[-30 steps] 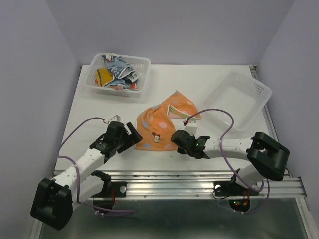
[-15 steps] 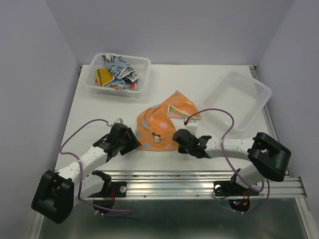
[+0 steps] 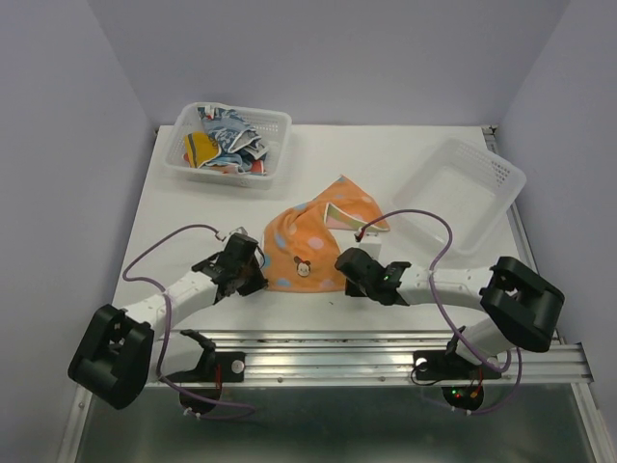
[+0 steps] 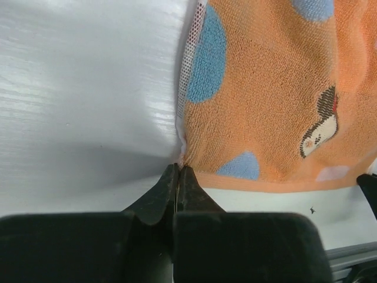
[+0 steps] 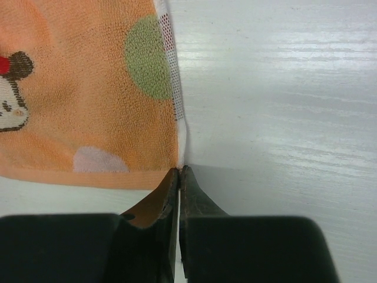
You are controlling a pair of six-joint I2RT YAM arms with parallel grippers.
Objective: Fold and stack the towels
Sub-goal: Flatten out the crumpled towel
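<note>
At the far left of the worktop (image 3: pixel 193 212) a white lattice basket (image 3: pixel 174 162) is seen, with a crumpled heap of towels (image 3: pixel 224 140) lying in it: blue-printed white, navy with a yellow patch, some red-orange; none of them is folded.

Nearer the arms, the left claw (image 4: pixel 178 171) is held low over the worktop; its jaws are pressed together, and the near left corner of the orange towel (image 3: pixel 307 246) is pinched between their tips.

The orange towel is spread on the worktop between the two arms, roughly at the middle; blue, green and pale dots and a small cartoon figure are shown on its upper face, and a white mesh hem is seen along its side edges; its far right corner is turned over, so that a pale underside is shown; the near edge lies flat.

The right claw (image 5: pixel 179 172) is likewise closed, with the towel's near right corner caught at its tips.

At the far right a second lattice basket (image 3: pixel 511 178) is set at an angle, close beside the towel.
</note>
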